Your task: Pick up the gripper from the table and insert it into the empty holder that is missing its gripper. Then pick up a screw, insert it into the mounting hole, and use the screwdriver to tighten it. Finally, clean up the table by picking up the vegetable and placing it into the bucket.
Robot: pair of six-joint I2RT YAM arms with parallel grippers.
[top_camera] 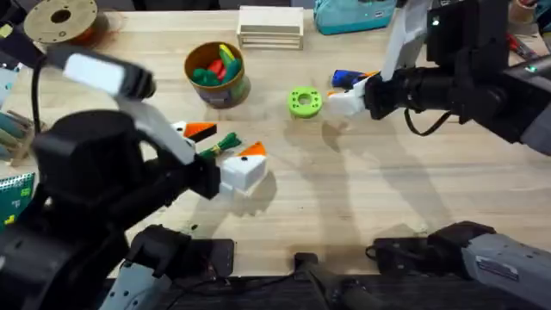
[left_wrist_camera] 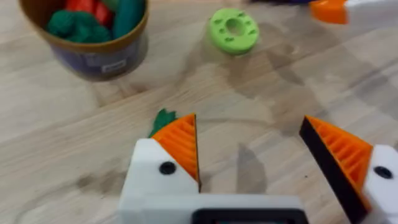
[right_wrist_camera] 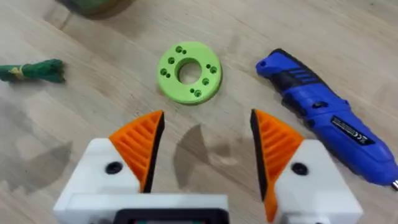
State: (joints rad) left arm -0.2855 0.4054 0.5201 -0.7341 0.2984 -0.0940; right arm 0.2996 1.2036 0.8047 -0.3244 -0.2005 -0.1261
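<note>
The left pincer point(left_wrist_camera: 252, 155) hovers with its orange pads apart over the wooden surface point(top_camera: 387, 189), the vegetable point(top_camera: 225, 143) lying just beside it. The right pincer point(right_wrist_camera: 205, 149) (also spread, gripping nothing) hangs near the green disc point(right_wrist_camera: 189, 71), the screwdriver point(right_wrist_camera: 326, 121) alongside. The bucket point(top_camera: 216, 75) stands farther back.

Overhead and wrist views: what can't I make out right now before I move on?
- Screwdriver: tip cut off by the right wrist view's edge; overhead, the right gripper covers most of it.
- Vegetable: left wrist view, mostly behind a finger.
- Bucket: contents too small overhead.
- Screws: too small to find.
</note>
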